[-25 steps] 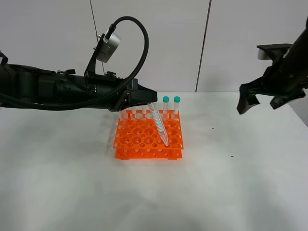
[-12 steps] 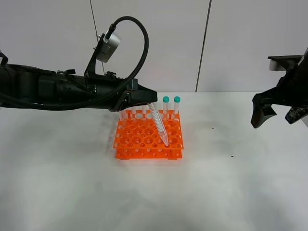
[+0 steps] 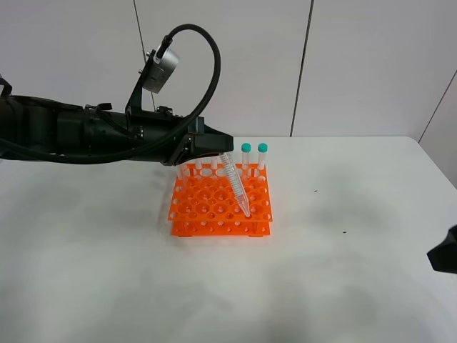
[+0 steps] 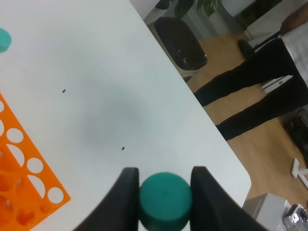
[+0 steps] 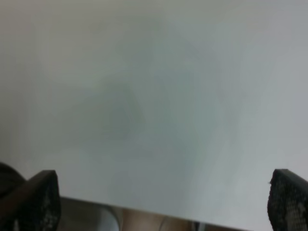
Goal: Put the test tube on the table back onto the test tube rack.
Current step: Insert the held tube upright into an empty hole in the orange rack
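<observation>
My left gripper [image 3: 222,149] is shut on the teal cap of the test tube [image 3: 237,187]. The tube slants down, and its pointed tip hangs in the air above the front right of the orange test tube rack [image 3: 207,207]. In the left wrist view the two fingers [image 4: 126,199] clamp the teal cap [image 4: 165,201], with a rack corner [image 4: 21,178] beside it. Two teal-capped tubes [image 3: 253,151] stand in the rack's back row; others are partly hidden behind the arm. My right gripper [image 5: 163,192] is open and empty over the bare table [image 5: 154,96].
The white table [image 3: 343,286] spreads around the rack. A dark part of the right arm [image 3: 444,257] shows at the right edge of the exterior view. In the left wrist view a person's legs [image 4: 250,91] and a black bin [image 4: 180,41] are beyond the table's edge.
The right arm has moved from the upper right down toward the lower right edge of the exterior view, nearly out of it. The left arm and the tube have not moved.
</observation>
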